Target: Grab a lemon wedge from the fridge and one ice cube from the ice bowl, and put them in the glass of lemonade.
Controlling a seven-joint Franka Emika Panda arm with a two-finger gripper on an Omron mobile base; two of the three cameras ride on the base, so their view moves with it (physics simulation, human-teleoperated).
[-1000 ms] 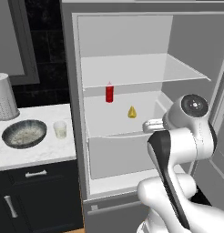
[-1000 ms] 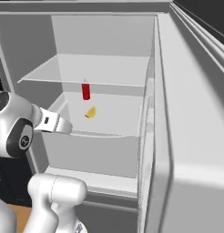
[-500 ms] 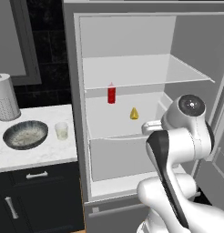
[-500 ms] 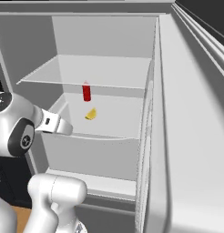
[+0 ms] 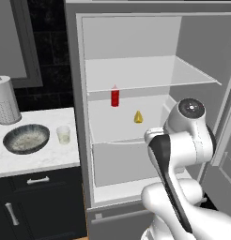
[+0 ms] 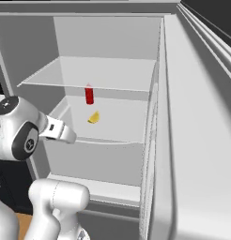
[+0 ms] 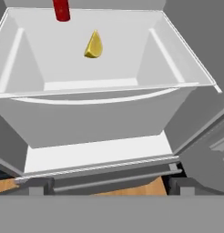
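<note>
The fingers (image 7: 107, 189) are seen only as dark tips at the bottom of the hand view, spread fully apart and grasping nothing, well short of the fridge (image 5: 80, 140) interior. Compared with a second ago, the fridge is framed the same in both base views; the base has not moved and the arm has shifted only slightly, so the reach for the lemon wedge (image 7: 94, 45) is judged not yet begun. The wedge is seen on the middle glass shelf (image 5: 117, 133), near the red bottle (image 5: 115, 96), apart from it. The ice bowl (image 5: 26, 138) and glass of lemonade (image 5: 64, 134) are left on the counter (image 5: 37, 161). Ice cubes cannot be made out.
</note>
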